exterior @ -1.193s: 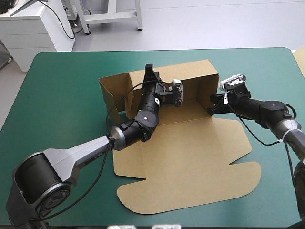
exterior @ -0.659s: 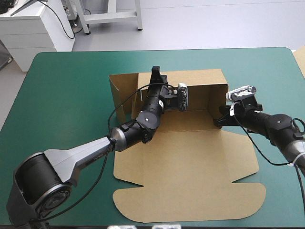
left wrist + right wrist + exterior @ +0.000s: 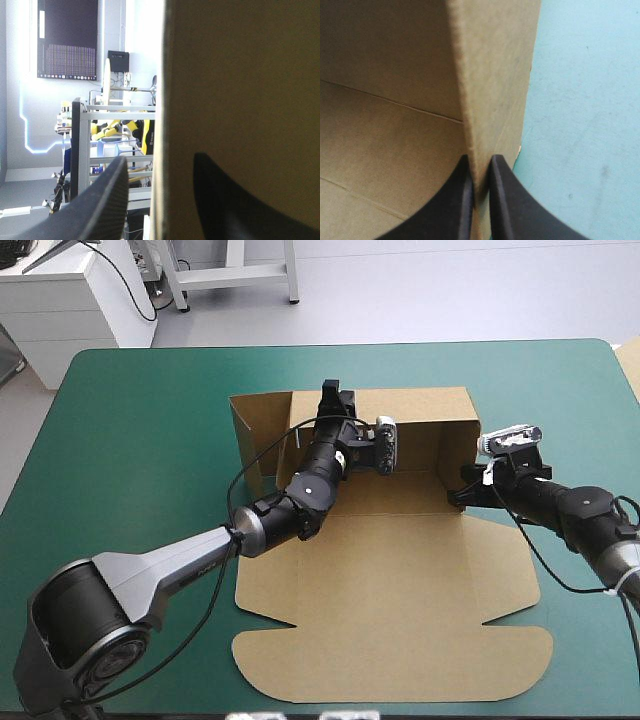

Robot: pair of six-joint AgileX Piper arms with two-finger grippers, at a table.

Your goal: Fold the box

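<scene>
Brown box (image 3: 400, 580): right tool (image 3: 480, 159) clamps side-wall edge; left tool (image 3: 160, 155) straddles top panel, slightly apart.

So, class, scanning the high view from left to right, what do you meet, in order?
Bare teal-green cover → the box, its raised left wall → left gripper astride the top panel → right gripper clamped on the right wall.
</scene>
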